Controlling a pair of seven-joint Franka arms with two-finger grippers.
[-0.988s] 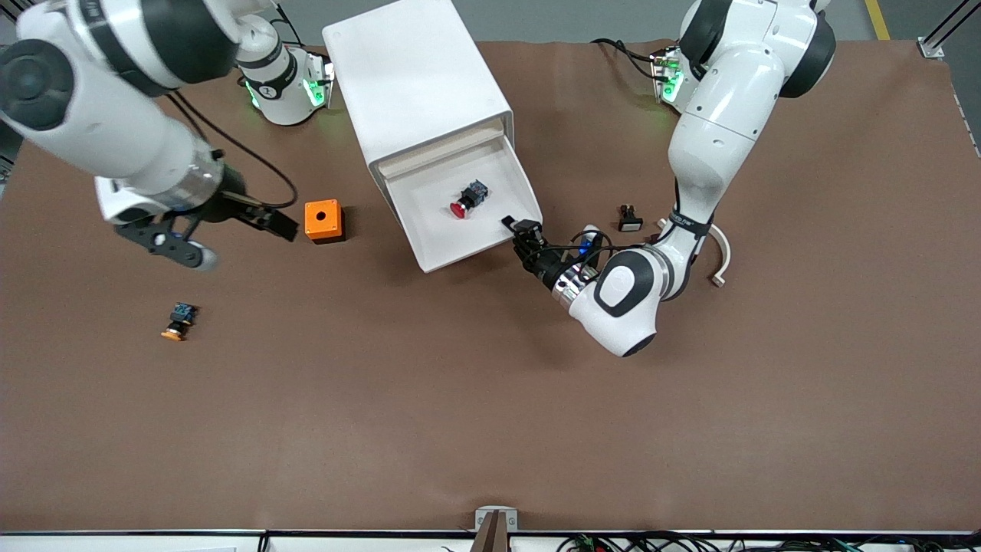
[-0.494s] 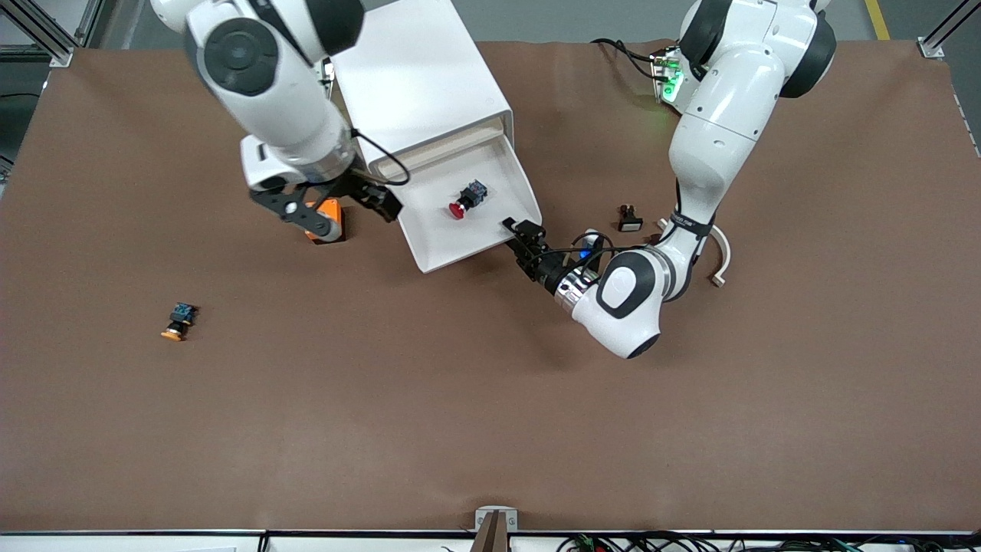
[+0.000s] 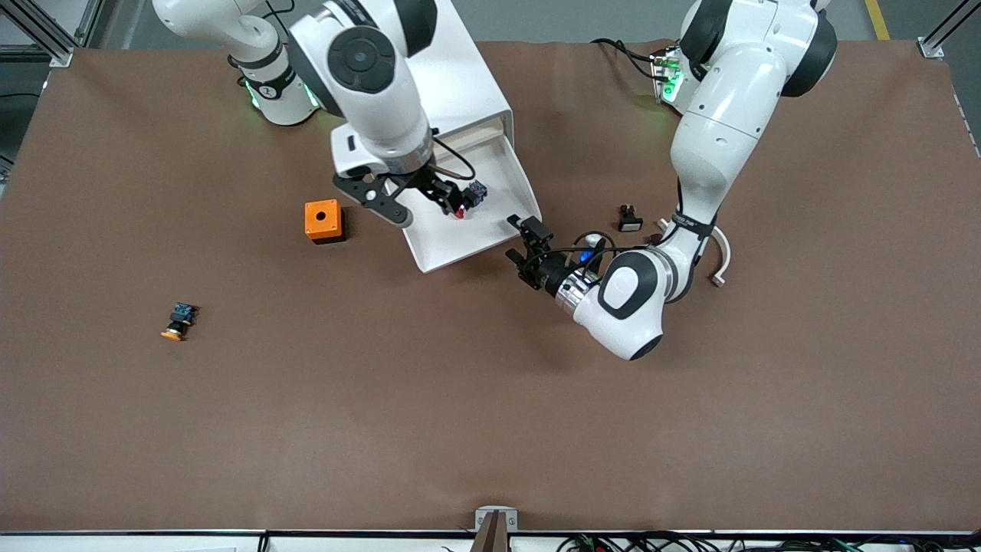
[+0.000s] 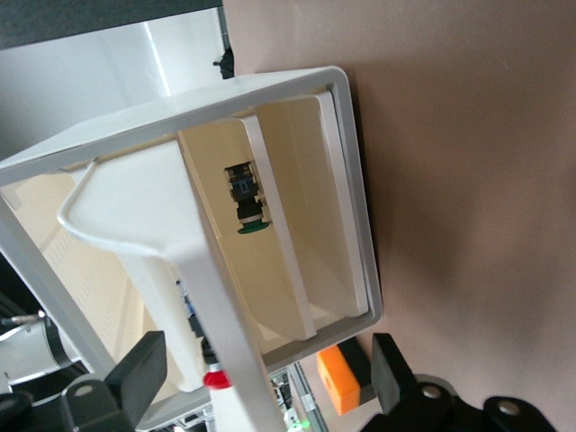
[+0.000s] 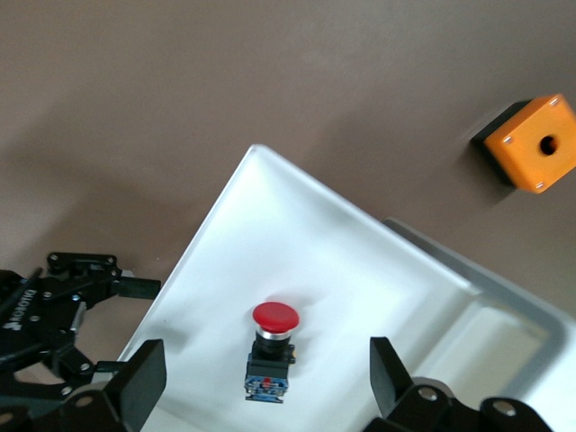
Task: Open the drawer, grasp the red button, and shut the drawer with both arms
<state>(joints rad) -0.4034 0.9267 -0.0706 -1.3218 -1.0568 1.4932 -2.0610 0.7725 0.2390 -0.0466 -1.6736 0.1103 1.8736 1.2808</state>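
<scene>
Two arms at work round the drawer (image 3: 460,230), which is pulled well out of the cabinet (image 3: 429,84), top of the stack, w/ its front lip nearest the front camera.

Button (image 3: 466,201) lies on its side on the drawer floor, roughly mid-tray, red cap toward the front lip; right wrist view shows bare white floor all round it (image 5: 270,346), not touching any wall.

Right gripper (image 3: 418,201) hangs over the drawer, above the button, fingers spread wide w/ nothing between them; in its own wrist view the two fingertips (image 5: 135,382) sit either side of the button w/ clear gaps.

Left gripper (image 3: 525,244) is low at the drawer's front corner toward the left arm's end of the table, just off the lip, fingers apart, gripping nothing. Its wrist view looks along the drawer's front edge (image 4: 225,270); red cap (image 4: 214,379) partly visible past it.

Orange box (image 3: 323,221) sits near the drawer toward the right arm's end of the table, gap of bare table between. Orange-capped button (image 3: 178,320) is well apart from the drawer, nearer the front camera. Small black part (image 3: 629,219) and a white curved piece (image 3: 720,257) lie toward the left arm's end, by the left forearm. Table (image 3: 490,422) nearer the camera than the drawer's lip is open brown surface.
</scene>
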